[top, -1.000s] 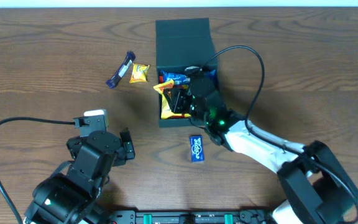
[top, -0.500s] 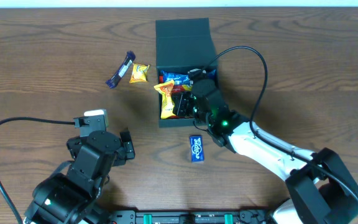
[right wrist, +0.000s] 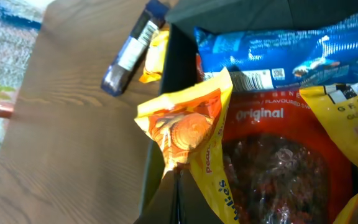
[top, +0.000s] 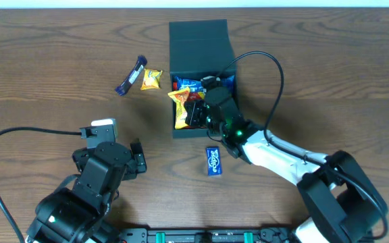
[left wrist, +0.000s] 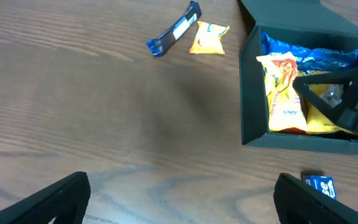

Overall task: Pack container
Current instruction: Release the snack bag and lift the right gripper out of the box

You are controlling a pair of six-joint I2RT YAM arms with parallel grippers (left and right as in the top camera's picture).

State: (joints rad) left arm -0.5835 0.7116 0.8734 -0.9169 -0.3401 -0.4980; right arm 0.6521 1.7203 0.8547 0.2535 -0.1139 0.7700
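Teal container (top: 198,40) | right gripper (right wrist: 178,196) inside, clenched on yellow packet (right wrist: 188,134) | left gripper (left wrist: 182,199) released

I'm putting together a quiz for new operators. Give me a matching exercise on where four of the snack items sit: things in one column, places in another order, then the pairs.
Things
1. small yellow packet
2. dark blue bar
3. flat blue packet
4. orange-yellow packet

Places
A. on the table, just in front of the container, on the robot's side
B. standing in the container against its left wall
C. on the table left of the container, closest to it
D. on the table, farthest left, lying diagonally

Pairs: 1-C, 2-D, 3-A, 4-B
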